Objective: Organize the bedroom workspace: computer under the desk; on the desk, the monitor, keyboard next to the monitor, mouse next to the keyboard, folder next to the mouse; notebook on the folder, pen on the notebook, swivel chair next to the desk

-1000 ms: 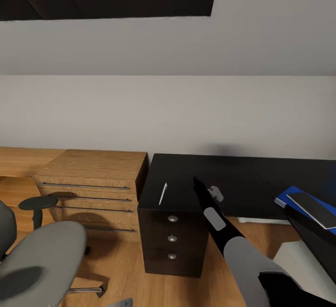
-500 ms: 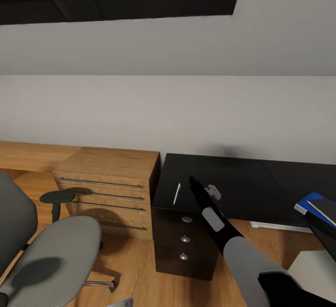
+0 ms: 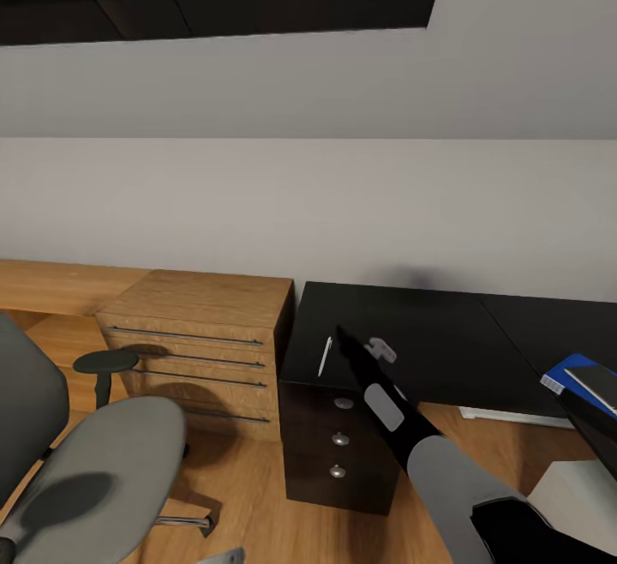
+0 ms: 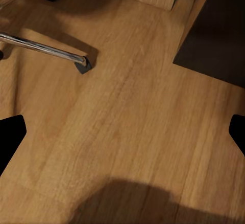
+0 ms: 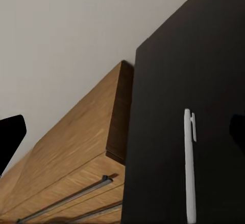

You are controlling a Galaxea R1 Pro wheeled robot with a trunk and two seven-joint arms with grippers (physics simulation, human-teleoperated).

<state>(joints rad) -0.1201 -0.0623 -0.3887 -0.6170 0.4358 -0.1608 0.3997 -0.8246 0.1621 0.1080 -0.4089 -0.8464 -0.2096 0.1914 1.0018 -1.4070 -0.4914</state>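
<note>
The right tool [image 3: 343, 339], fingers apart and empty, hovers just beside the pen [image 3: 325, 357] lying on the desk [image 3: 428, 341]; straddle the pen's middle squarely before pinching.

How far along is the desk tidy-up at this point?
Done: the notebook lies on the folder on the desk. In hand: the open right gripper reaches toward the pen, which lies at the desk's end. Left: pen onto notebook, swivel chair beside the desk.
</note>
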